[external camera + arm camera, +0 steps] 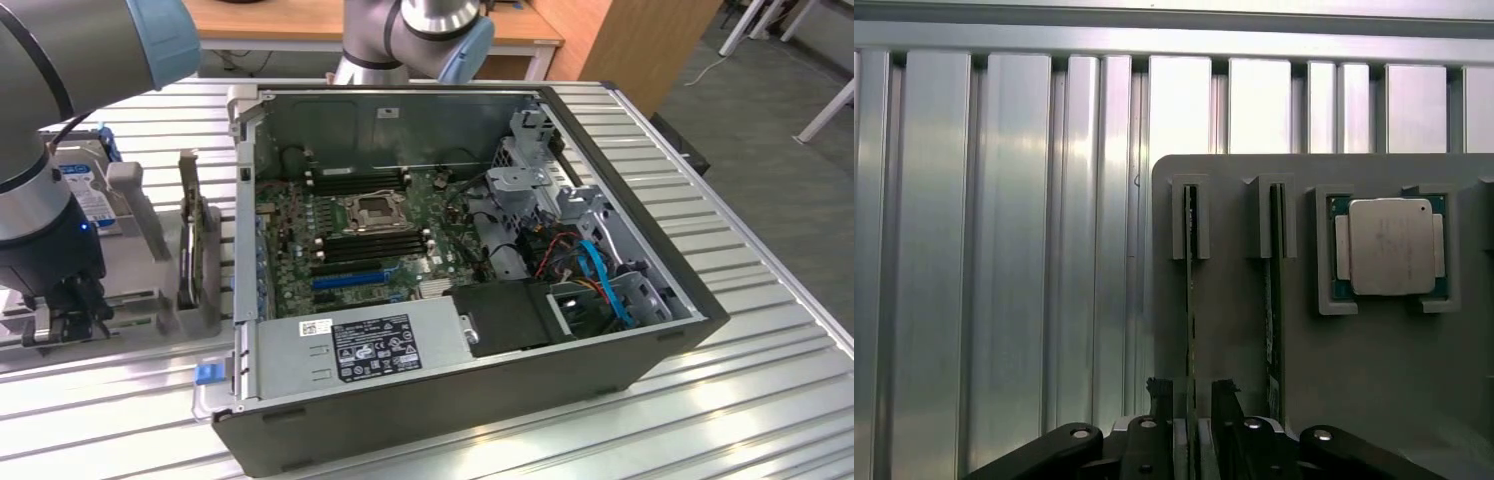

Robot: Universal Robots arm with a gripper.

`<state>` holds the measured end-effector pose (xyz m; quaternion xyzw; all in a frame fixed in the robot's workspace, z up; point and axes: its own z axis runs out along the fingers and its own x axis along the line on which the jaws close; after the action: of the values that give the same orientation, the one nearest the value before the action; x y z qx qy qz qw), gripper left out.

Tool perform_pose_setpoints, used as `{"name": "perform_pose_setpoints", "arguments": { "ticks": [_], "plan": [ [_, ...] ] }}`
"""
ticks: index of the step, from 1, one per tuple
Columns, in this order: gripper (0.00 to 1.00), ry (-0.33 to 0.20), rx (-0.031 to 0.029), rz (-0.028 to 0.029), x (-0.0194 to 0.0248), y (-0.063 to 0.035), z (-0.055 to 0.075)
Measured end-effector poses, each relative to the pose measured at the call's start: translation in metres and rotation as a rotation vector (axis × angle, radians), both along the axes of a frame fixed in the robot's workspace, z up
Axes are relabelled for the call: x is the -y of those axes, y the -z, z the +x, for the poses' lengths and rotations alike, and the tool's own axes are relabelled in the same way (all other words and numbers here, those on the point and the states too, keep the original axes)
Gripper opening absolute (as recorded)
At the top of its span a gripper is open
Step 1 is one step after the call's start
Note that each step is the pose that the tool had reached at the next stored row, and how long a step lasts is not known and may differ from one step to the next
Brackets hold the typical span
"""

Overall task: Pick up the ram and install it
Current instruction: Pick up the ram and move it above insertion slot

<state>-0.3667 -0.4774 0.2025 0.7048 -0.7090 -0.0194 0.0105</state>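
A table of ribbed, shiny aluminium slats (747,400) carries everything. Behind it stands a pale wooden desk (334,20), and a grey floor (774,120) shows at the exterior view's right.

At the exterior view's left, one of two grey robot arms with light-blue joint caps (40,150) reaches down to a flat grey plastic holder tray (1229,300) lying on the slats. Its black gripper (1192,390) hangs low over the tray with its jaws released, one finger on each side of the ram (1191,270). The ram is a thin green circuit-board stick standing on edge in a slot of the tray; whether the fingers touch it cannot be told. The tray holds two such sticks in parallel slots. The second green stick (1274,300) stands between the ram and one square silver processor chip (1391,247), which sits in its own pocket.

In the middle of the exterior view, one open dark-grey computer case (441,410) lies on its side. Inside are one green motherboard (447,200), one grey power supply box with a black label (360,345), and blue cables (607,280) toward the right.
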Motion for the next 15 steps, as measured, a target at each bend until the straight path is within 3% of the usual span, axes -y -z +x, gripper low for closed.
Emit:
{"name": "perform_pose_setpoints", "arguments": {
  "ticks": [2, 3, 15],
  "plan": [
    [0.28, 0.0, 0.0, 0.0, 0.0, 0.0, 0.0],
    [0.21, 0.0, 0.0, 0.0, 0.0, 0.0, 0.0],
    [0.21, -0.002, -0.0001, -0.0001, 0.0001, 0.001, -0.0001]
  ]
}}
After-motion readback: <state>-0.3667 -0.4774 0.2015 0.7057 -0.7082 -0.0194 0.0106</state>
